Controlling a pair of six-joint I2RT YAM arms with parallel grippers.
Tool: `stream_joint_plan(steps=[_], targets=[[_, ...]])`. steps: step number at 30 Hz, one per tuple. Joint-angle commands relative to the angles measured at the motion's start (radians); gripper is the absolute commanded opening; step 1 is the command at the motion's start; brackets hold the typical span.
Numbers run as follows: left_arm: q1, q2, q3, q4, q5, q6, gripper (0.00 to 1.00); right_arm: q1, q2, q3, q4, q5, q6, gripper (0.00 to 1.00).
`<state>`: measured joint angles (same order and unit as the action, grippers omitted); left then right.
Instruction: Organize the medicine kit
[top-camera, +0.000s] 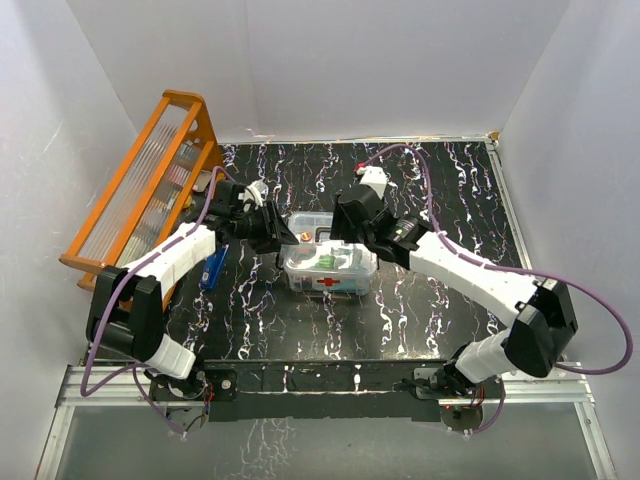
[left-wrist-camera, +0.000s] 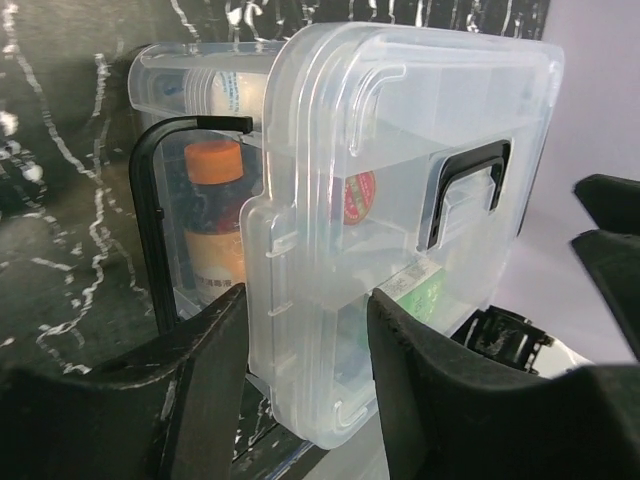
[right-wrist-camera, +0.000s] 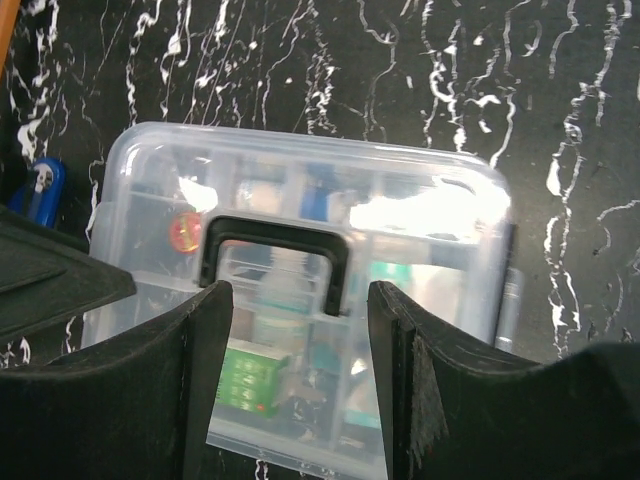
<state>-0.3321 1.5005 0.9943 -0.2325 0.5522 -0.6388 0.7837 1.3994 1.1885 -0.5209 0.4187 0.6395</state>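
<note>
The clear rectangular plastic medicine kit with a red cross on its side (top-camera: 330, 268) stands at the middle of the top view, on the black marbled desk (top-camera: 450, 190). Its matching clear lid (left-wrist-camera: 400, 130) lies over the box, with the dark handle (right-wrist-camera: 275, 250) facing up. Through the plastic several things show already stowed inside, among them an orange-capped bottle (left-wrist-camera: 213, 215) and a green packet (right-wrist-camera: 250, 375). So the filling looks largely done.

Whether the lid is pressed fully home cannot be told, and its black side latch (right-wrist-camera: 505, 300) stands swung out, not fastened. That is probably what remains.

The left pincer (left-wrist-camera: 308, 310) reaches in from the left of the top view. Its jaws are half drawn in around the lid's near edge, and whether they actually bear on it I cannot tell. The right pincer (right-wrist-camera: 300, 295) hangs over the lid from the right, jaws moderately wide to either side of the handle and holding nothing.

A small blue object (top-camera: 212, 268) lies on the desk just left of the kit and may yet belong inside. An orange wooden rack (top-camera: 140, 190) leans at the upper left.
</note>
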Motion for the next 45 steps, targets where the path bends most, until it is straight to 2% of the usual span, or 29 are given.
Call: stream_joint_plan(steps=[1,9,12,19,22,27,30,32,33,45], targets=[[-0.059,0.051,-0.023,0.049,0.039,-0.073,0.42,0.003,0.064,0.086,0.004,-0.093,-0.088,0.55],[-0.087,0.100,0.000,0.040,-0.017,-0.065,0.44,0.015,0.161,0.170,-0.027,-0.129,-0.138,0.54],[-0.087,0.084,0.027,0.002,-0.018,-0.028,0.49,0.017,0.182,0.186,-0.033,-0.134,-0.155,0.54],[-0.043,0.009,0.057,-0.046,-0.001,0.037,0.69,0.020,0.226,0.233,-0.058,-0.151,-0.175,0.51],[0.003,-0.045,0.034,-0.025,0.034,0.040,0.73,0.022,0.234,0.241,-0.060,-0.166,-0.184,0.51],[0.041,-0.095,-0.027,-0.005,0.001,0.011,0.79,0.027,0.265,0.267,-0.095,-0.170,-0.190,0.51],[0.047,-0.098,-0.087,0.071,-0.007,-0.039,0.88,0.032,0.279,0.274,-0.115,-0.164,-0.196,0.50],[0.046,-0.086,-0.125,0.150,0.029,-0.074,0.97,0.039,0.290,0.279,-0.131,-0.157,-0.205,0.50],[0.047,-0.079,-0.149,0.200,0.060,-0.095,0.99,0.042,0.296,0.281,-0.140,-0.153,-0.209,0.51],[0.046,-0.008,-0.327,0.655,0.232,-0.394,0.99,0.058,0.332,0.248,-0.190,-0.129,-0.221,0.49]])
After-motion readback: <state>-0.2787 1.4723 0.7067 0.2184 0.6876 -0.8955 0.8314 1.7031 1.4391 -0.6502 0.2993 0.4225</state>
